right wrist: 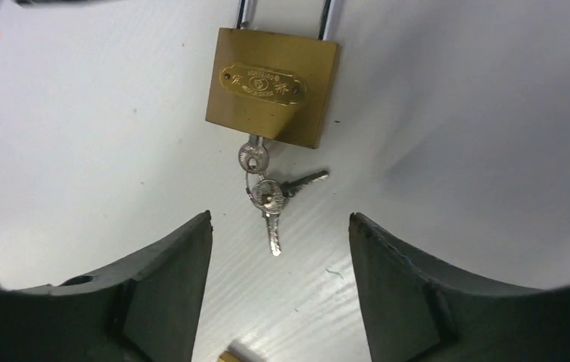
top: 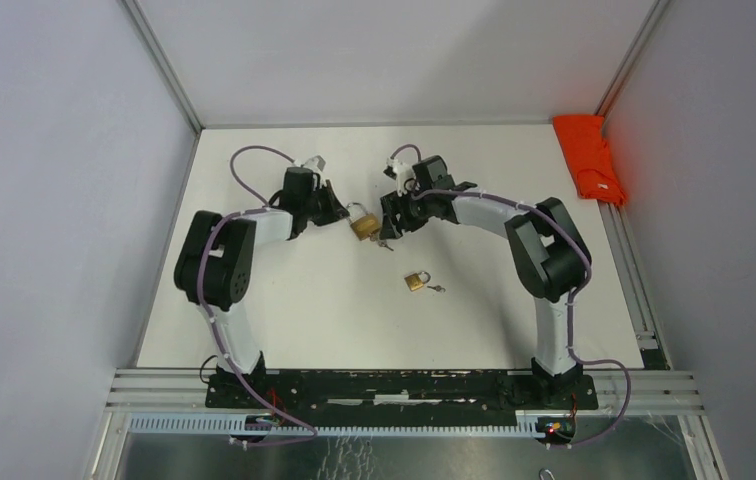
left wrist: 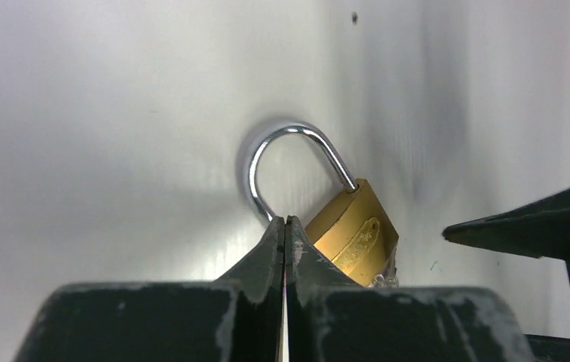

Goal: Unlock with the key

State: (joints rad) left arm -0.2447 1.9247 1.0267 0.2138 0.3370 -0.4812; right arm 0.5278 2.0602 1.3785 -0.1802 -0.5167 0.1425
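**Padlock and Hand Positions**

Nearest the arm bases, a second padlock lies on the white worktop. Beyond it, at mid-worktop, the brass padlock lies between both hands. Its key sits in the keyway, and two spare keys hang from the ring. The right hand is open, fingers spread just short of the keys. The left hand is closed and empty, near the shackle. An orange cloth lies at the far right.

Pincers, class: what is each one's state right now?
Left pincer: closed on nothing, near the padlock shackle.
Right pincer: open, holding nothing, facing the keys.
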